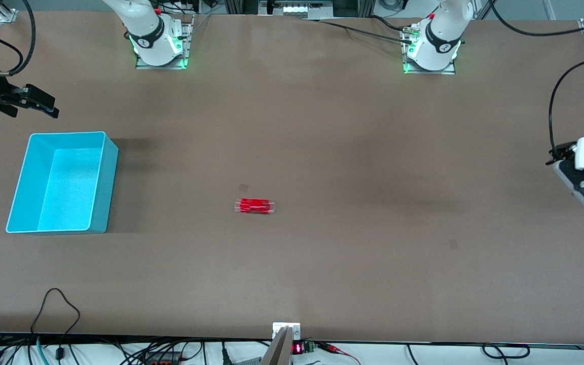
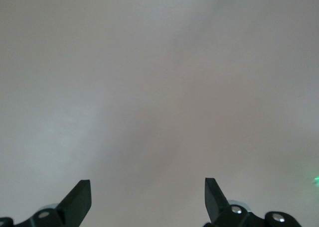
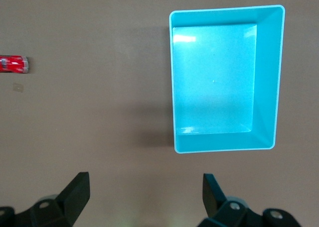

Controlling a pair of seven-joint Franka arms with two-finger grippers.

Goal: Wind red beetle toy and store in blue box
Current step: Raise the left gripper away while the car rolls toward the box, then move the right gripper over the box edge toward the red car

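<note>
The red beetle toy (image 1: 254, 206) lies on the brown table near its middle, and shows small in the right wrist view (image 3: 14, 64). The blue box (image 1: 64, 182) stands open-topped and empty toward the right arm's end of the table; it also shows in the right wrist view (image 3: 225, 77). My right gripper (image 1: 38, 104) is open and empty, up in the air at the table's edge, just off the box's wall nearest the robots (image 3: 145, 187). My left gripper (image 1: 583, 187) is open and empty over bare table at the left arm's end (image 2: 148, 194).
Two arm bases (image 1: 160, 43) (image 1: 431, 48) stand along the table's edge farthest from the front camera. A small mount (image 1: 286, 332) and cables sit at the edge nearest that camera. A faint patch (image 1: 243, 187) marks the table beside the toy.
</note>
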